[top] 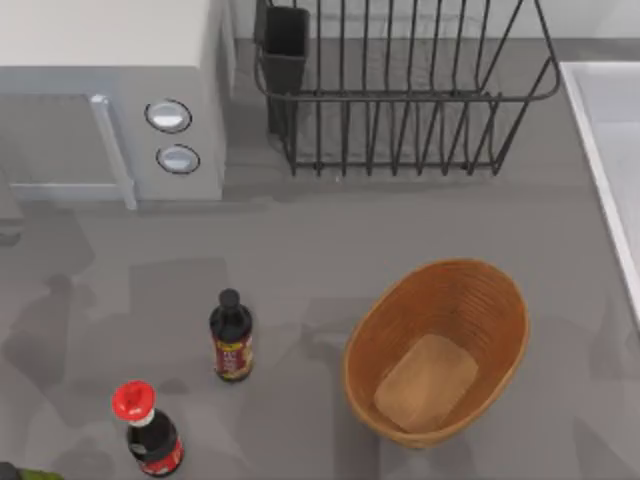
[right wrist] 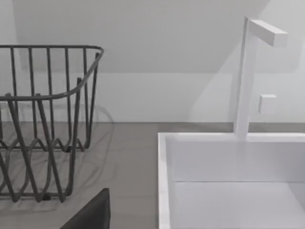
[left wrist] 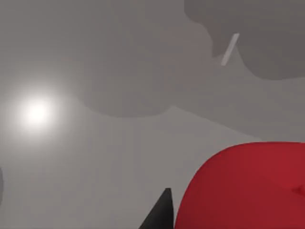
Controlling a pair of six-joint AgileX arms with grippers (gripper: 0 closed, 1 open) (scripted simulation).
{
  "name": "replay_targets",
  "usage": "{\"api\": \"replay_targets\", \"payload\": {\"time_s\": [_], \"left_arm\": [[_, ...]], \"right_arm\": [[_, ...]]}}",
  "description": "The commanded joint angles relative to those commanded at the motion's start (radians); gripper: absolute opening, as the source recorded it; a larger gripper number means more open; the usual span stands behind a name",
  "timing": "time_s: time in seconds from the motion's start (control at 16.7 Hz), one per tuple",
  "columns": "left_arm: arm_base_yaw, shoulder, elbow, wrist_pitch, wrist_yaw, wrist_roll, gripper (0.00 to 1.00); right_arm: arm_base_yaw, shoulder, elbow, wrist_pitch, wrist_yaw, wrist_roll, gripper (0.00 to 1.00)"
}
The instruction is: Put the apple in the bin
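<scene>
The apple (left wrist: pixel 248 188) is bright red and looms very close in the left wrist view, with grey table far behind it. One black fingertip (left wrist: pixel 159 214) of my left gripper lies against its side, and the gripper looks shut on it. The bin (top: pixel 490 310), an oval orange-brown wicker basket with a flat tan bottom, stands at the front right of the table in the top view. A dark part of my right gripper (right wrist: pixel 90 212) shows at the edge of the right wrist view, facing the dish rack and the sink.
A black wire dish rack (top: pixel 400 90) with a small black cup (top: pixel 285 45) stands at the back. A microwave (top: pixel 120 100) fills the back left, a white sink (top: pixel 615 160) the right edge. Two dark sauce bottles (top: pixel 231 338) (top: pixel 148 430) stand front left.
</scene>
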Motion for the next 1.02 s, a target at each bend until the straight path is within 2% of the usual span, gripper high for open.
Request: {"api": "replay_targets", "payload": {"time_s": [0.42,0.9,1.02], "left_arm": [[-0.041,-0.064,0.247,-0.228,0.022,-0.011,0.0],[-0.046,-0.053,0.27,-0.268,0.03,-0.018,0.0],[-0.074,-0.05,0.277,-0.275,0.03,-0.047,0.0]], "right_arm": [[0.0,0.0,0.0,0.0,0.0,0.0,1.0],[0.0,0.0,0.0,0.0,0.0,0.0,1.0],[0.0,0.0,0.0,0.0,0.0,0.0,1.0]]}}
